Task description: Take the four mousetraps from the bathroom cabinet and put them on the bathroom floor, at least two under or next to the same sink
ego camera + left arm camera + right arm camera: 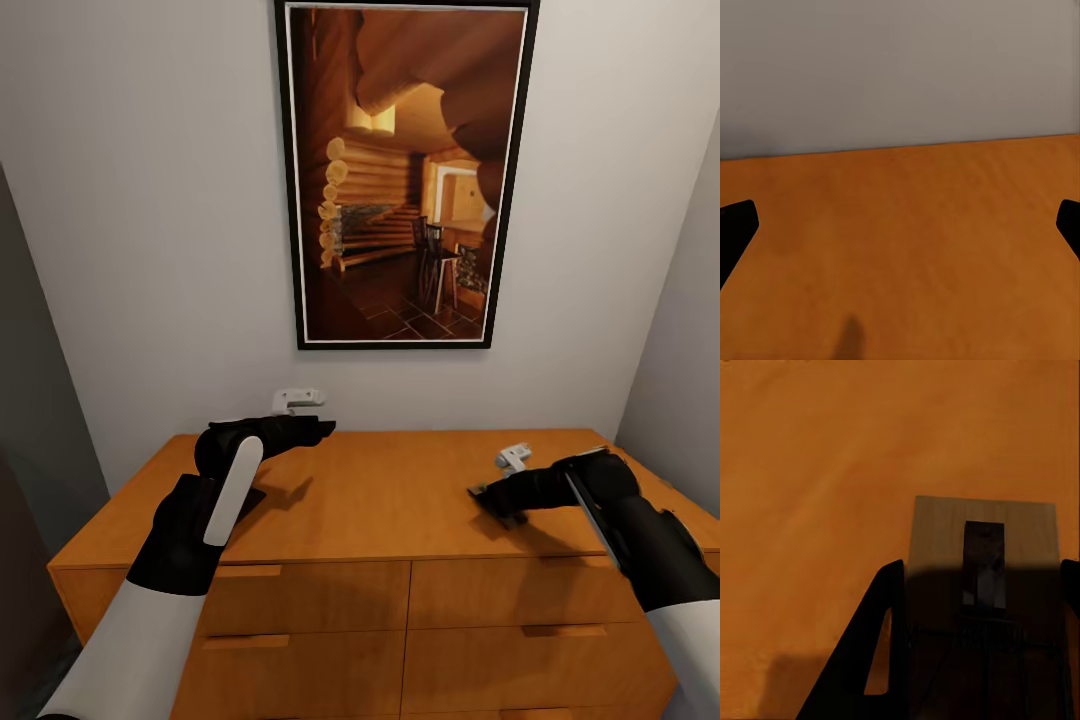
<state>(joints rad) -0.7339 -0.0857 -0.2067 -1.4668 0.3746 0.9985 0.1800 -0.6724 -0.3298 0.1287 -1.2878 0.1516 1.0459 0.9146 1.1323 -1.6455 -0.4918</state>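
Note:
The orange-brown cabinet point(390, 490) stands against the grey wall, its drawers point(310, 590) closed. One mousetrap point(937, 532), a tan board with a dark metal part, lies lengthwise between my right gripper's fingers point(891, 607). The fingers press against both of its long edges, just over the cabinet top point(810, 472). In the head view my right gripper point(487, 496) is low over the right part of the top. My left gripper point(318, 430) hovers over the back left part, open. Its fingertips point(736, 225) stand wide apart with only bare wood point(900, 262) between them. Other mousetraps are out of view.
The small white object point(513, 457) at my right gripper is its camera mount. Another white camera mount is on my left gripper. A large framed picture point(405, 170) hangs above. Walls close in on both sides.

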